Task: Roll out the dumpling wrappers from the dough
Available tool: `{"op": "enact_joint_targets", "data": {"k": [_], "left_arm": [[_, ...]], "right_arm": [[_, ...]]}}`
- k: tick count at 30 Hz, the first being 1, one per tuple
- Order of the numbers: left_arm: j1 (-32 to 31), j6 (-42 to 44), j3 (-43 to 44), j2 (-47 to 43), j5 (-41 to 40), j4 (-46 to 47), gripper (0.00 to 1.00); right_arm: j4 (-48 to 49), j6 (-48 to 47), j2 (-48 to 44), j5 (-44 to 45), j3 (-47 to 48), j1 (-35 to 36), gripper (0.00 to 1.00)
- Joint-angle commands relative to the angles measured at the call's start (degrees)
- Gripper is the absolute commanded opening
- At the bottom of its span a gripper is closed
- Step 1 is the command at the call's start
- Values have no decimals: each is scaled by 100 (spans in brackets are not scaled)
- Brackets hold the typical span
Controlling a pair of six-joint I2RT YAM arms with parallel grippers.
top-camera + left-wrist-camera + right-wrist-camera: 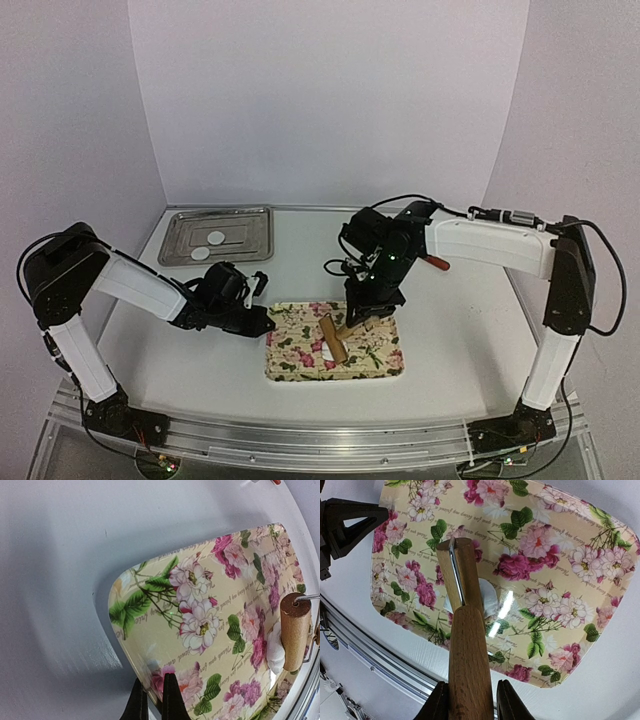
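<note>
At ten o'clock two dumpling wrappers [215, 238] lie in the metal tray [180, 250], our left gripper [268, 322] sets closed jaws against the floral tray's [380, 365] nine o'clock edge, likely steadying it, while our right gripper [470, 700] clamps the rolling pin [460, 575] over the dough [489, 596] at centre

The right pincer [470, 702] clamps the handle of a wooden roller [466, 650], with one black finger on either side at the bottom edge. The roller's barrel (carried in a metal bracket) lies on a white wrapper [489, 597], which shows mostly to its right. The wrapper rests on a floral tray [580, 555] set on the white counter [615, 690]. At upper left the left pincer [372, 517], fingers together, has its tip at the tray's corner; contact is unclear.
</note>
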Motion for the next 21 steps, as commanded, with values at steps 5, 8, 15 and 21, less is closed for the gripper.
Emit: {"op": "enact_joint_targets", "data": {"k": [5,8,15,21], "left_arm": [[-186,644,-278,64,246,-731,0],[-190,644,-282,77,240,-725,0],[-208,644,-281,82,284,-715,0],[-228,644,-273,93,309,-704,0]], "right_arm": [[178,209,1595,1042,-580,118,0],[179,251,1695,977,-467,164,0],[199,349,1869,882,-268,243,0],[222,422,1977,846,-127,292,0]]}}
